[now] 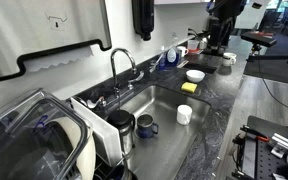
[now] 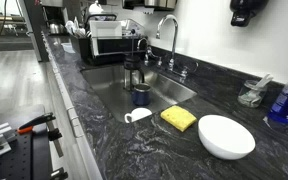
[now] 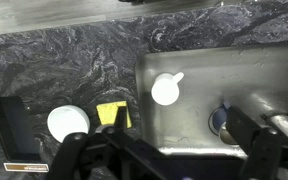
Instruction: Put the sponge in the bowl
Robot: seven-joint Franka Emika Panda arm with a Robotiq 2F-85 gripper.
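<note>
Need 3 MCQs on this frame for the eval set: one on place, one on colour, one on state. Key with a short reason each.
1. Where is the sponge relative to the bowl?
A. inside it
B. under it
C. beside it, on the counter

2. What colour is the mug standing in the sink?
A. dark blue
B. red
C. green

3. What state is the end effector in?
A. shut on the sponge
B. open and empty
C. shut on the bowl

Key:
1 C: both exterior views show the yellow block flat on the dark stone next to the white bowl.
2 A: the mug reads dark blue in both exterior views.
3 B: the wrist view shows it spread wide, high above the scene, with nothing held.
</note>
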